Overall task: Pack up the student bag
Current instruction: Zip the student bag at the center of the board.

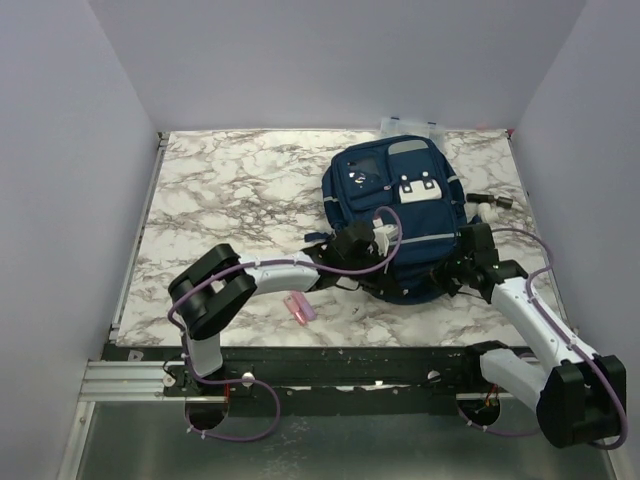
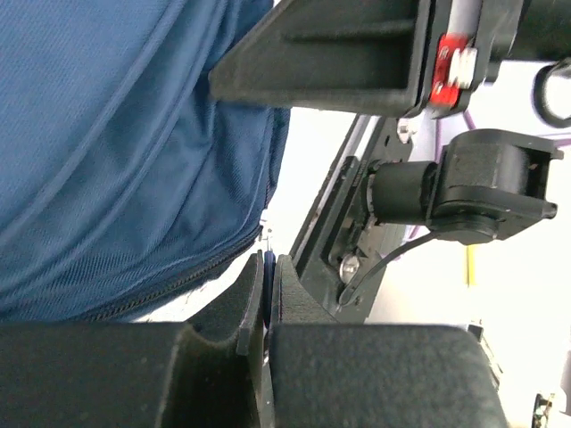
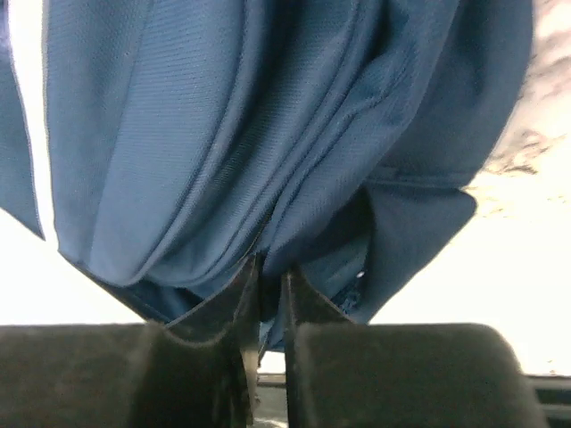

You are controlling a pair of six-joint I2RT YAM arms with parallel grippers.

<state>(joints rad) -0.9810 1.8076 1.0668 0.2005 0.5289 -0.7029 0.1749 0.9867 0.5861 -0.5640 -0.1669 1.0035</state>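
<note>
The student bag (image 1: 400, 195), a navy backpack with grey stripes and a white patch, lies flat on the marble table, its bottom edge toward me. My left gripper (image 1: 368, 256) is at the bag's near left edge. In the left wrist view it (image 2: 269, 260) is shut on a thin blue tab beside the bag's zipper (image 2: 161, 290). My right gripper (image 1: 455, 268) is at the bag's near right corner. In the right wrist view it (image 3: 270, 267) is shut on a fold of the bag's blue fabric (image 3: 223, 134), which hangs bunched above the jaws.
A small pink object (image 1: 300, 308) lies on the table near the front, left of the bag. A clear plastic box (image 1: 410, 125) stands behind the bag at the back wall. A small dark item (image 1: 497, 200) lies right of the bag. Walls close three sides.
</note>
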